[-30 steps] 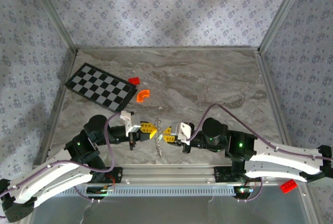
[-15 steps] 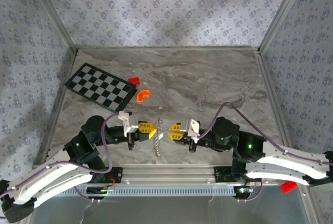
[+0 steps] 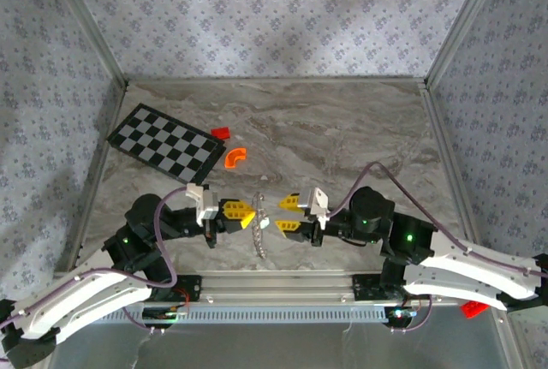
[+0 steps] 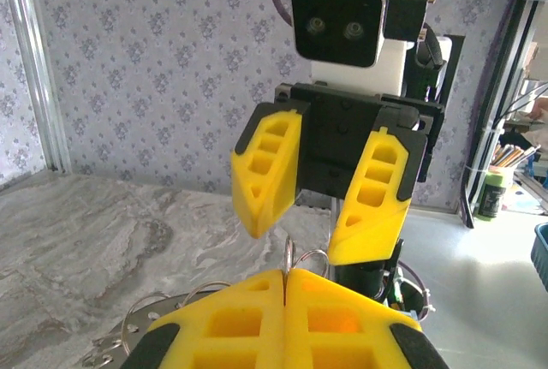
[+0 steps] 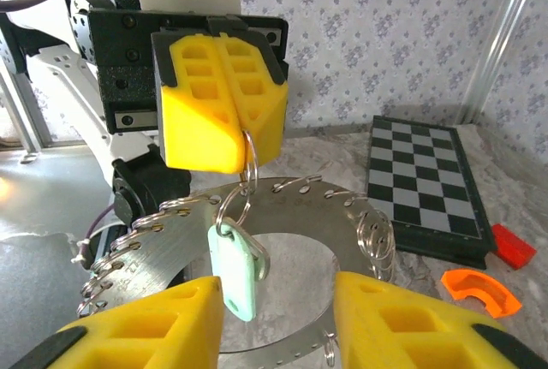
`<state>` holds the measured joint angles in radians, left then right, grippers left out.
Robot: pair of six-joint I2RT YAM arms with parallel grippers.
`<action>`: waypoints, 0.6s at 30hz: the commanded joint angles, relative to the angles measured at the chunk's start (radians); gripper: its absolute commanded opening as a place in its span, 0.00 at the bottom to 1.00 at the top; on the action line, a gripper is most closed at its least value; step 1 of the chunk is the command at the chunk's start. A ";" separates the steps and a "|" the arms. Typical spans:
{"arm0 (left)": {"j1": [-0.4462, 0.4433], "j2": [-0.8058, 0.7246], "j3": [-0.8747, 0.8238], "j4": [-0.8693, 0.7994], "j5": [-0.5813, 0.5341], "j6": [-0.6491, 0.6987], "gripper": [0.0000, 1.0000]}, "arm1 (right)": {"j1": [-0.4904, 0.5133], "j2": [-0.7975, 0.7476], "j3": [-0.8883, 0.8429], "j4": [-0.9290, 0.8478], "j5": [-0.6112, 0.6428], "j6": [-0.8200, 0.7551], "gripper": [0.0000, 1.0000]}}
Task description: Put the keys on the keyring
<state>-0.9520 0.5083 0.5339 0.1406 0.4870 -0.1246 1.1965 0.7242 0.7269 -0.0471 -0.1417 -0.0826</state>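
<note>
Since the left gripper pinches the keyring by one thin loop, it may slip; right gripper part-open, empty, key dangling just beyond its fingertips, easily knocked.

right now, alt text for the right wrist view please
The left gripper, shut, pinches a small wire loop with the pale green key hanging from it, before the big silvery keyring. The right gripper, open, frames the bottom; checkerboard, orange piece and red block lie right.
</note>
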 commanded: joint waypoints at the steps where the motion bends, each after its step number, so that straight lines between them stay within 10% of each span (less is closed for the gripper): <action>1: -0.005 -0.011 0.006 0.087 0.031 -0.020 0.00 | -0.014 0.019 0.057 0.017 -0.052 0.017 0.35; 18: -0.005 -0.020 -0.008 0.070 0.022 -0.008 0.00 | -0.038 0.080 0.075 0.085 -0.132 0.043 0.36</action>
<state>-0.9520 0.5018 0.5171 0.1604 0.4938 -0.1318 1.1641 0.8032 0.7734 0.0006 -0.2451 -0.0631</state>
